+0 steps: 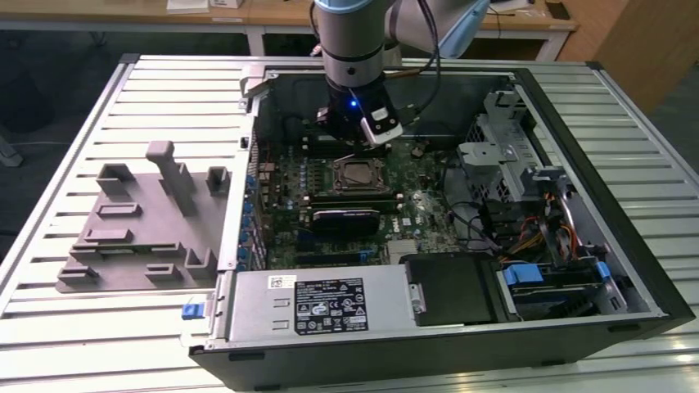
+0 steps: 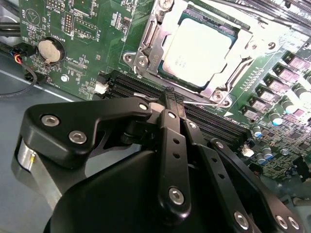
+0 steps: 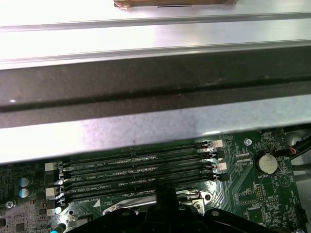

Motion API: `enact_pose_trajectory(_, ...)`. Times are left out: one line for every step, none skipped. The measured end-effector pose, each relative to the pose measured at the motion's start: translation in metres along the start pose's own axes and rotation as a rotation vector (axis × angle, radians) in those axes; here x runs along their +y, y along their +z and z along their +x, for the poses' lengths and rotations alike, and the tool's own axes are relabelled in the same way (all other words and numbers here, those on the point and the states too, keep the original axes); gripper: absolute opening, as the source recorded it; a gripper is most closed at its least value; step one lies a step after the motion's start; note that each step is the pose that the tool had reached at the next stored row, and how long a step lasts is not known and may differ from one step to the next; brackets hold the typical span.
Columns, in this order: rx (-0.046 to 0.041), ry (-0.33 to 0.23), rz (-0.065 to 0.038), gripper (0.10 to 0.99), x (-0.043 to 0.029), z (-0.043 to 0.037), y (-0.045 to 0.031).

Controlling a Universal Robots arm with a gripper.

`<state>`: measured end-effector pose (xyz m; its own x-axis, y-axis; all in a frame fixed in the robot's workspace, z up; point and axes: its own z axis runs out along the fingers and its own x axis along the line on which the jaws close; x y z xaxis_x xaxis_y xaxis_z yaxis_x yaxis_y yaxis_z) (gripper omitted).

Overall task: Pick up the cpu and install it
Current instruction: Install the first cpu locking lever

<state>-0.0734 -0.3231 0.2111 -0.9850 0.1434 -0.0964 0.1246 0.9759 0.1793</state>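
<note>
Exterior view: computer case (image 1: 611, 205) on slatted metal table (image 1: 77, 344), desks (image 1: 273, 12) behind.

socket frame (image 3: 146, 201) in full view below gripper (image 3: 164, 190); cpu (image 2: 197, 51) 6 o'clock corner under latch; case (image 1: 611, 270) wholly in view.

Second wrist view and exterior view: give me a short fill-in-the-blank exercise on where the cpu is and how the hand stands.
1. The cpu lies in the motherboard's ____.
2. The hand has its fingertips ____ together, with nothing between them.
3. The fingertips hang over the black ____ slots beside the socket.
4. On the exterior view's left, the grey fixture lies ____ the computer case.

Missing words: socket; shut; memory; outside
</note>
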Motion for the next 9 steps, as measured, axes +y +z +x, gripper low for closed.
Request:
enact_pose_trajectory(0.0,0.0,0.0,0.106,0.0,0.0,0.0)
enact_pose_trajectory(0.0,0.0,0.0,0.106,0.0001,0.0,0.0)
enact_pose_trajectory(0.0,0.0,0.0,0.106,0.0001,0.0,0.0001)
enact_pose_trajectory(0.0,0.0,0.0,0.106,0.0001,0.0,0.0001)
enact_pose_trajectory(0.0,0.0,0.0,0.106,0.0001,0.0,0.0001)
enact_pose_trajectory(0.0,0.0,0.0,0.106,0.0001,0.0,0.0001)
enact_pose_trajectory(-0.0008,0.0,0.0,0.106,0.0001,0.0001,0.0003)
enact_pose_trajectory(-0.0042,-0.001,0.0,0.106,0.0001,0.0002,0.0006)
enact_pose_trajectory(-0.0095,-0.001,-0.001,0.106,0.0,0.0002,0.0011)
